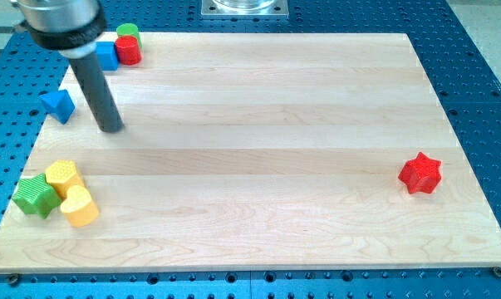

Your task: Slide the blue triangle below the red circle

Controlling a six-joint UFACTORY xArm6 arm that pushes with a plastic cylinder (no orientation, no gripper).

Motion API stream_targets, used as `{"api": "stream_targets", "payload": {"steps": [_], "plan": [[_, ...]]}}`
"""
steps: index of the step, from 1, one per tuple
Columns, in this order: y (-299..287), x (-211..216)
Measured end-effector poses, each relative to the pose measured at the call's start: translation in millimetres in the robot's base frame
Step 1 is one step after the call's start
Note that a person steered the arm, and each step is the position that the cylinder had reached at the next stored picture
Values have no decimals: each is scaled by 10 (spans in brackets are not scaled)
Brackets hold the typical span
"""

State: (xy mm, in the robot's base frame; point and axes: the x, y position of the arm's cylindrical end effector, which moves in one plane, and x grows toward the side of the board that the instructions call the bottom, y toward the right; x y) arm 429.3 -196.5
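Note:
The blue triangle point(59, 104) lies near the board's left edge, in the upper left. The red circle point(129, 51) stands at the top left corner, with a green block point(129, 32) just above it and a blue cube point(106, 56) touching its left side. My tip point(110, 128) rests on the board to the right of the blue triangle and slightly lower, a short gap apart. The rod rises up and to the left from there, partly covering the blue cube.
At the lower left, a green star-like block point(35, 196), a yellow hexagon-like block point(62, 176) and a yellow heart point(80, 207) sit clustered together. A red star point(420, 173) sits near the right edge. The wooden board point(267, 149) lies on a blue perforated table.

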Motion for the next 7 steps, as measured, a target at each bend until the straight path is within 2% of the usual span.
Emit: {"api": "stream_targets", "payload": {"steps": [1, 2, 3, 4, 5, 6, 7], "plan": [[-993, 27], [-865, -265], [-175, -696], [-5, -1487], [68, -1050], [-718, -226], [-1085, -343]]}}
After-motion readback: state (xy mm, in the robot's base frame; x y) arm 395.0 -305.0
